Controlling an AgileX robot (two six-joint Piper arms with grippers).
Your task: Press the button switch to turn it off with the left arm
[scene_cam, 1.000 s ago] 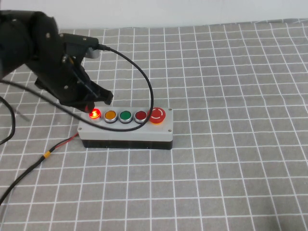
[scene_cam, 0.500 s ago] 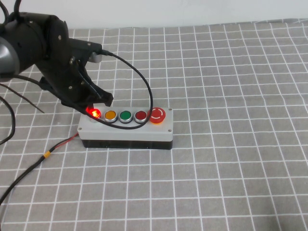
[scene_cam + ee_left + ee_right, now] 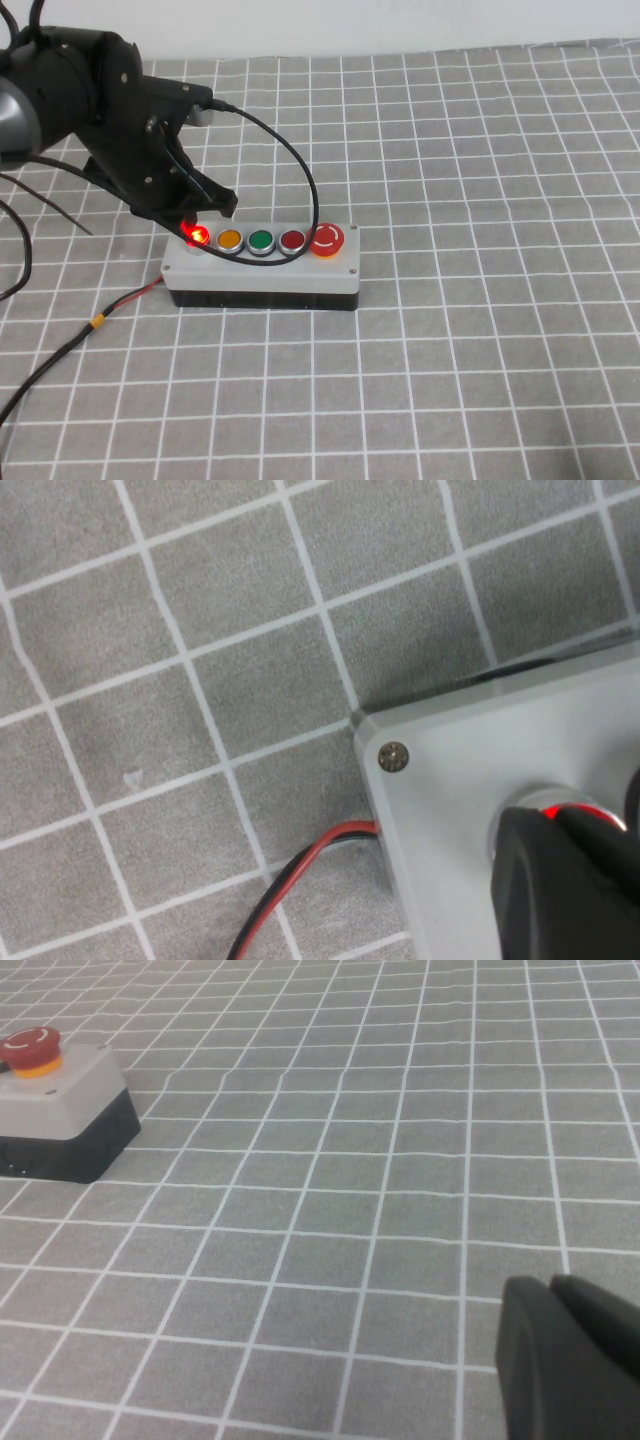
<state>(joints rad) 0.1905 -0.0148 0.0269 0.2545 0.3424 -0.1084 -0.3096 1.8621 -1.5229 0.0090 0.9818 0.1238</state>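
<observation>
A grey switch box (image 3: 262,268) lies on the checked cloth with a row of buttons: a lit red one (image 3: 196,236) at its left end, then yellow (image 3: 229,240), green (image 3: 260,240), dark red (image 3: 291,240) and a red mushroom stop (image 3: 327,239). My left gripper (image 3: 190,222) is shut, its tips right over the lit button. In the left wrist view its fingers (image 3: 560,880) cover most of the glowing button (image 3: 545,808). My right gripper (image 3: 570,1355) is shut and empty over bare cloth, outside the high view.
A black cable (image 3: 290,165) loops from the left arm over the box top. A red and black lead (image 3: 120,305) runs from the box's left end toward the front left. The box's right end with the mushroom stop shows in the right wrist view (image 3: 60,1110).
The left arm shifted down and to the right between one second ago and half a second ago, then held still. The left button stays lit throughout.
</observation>
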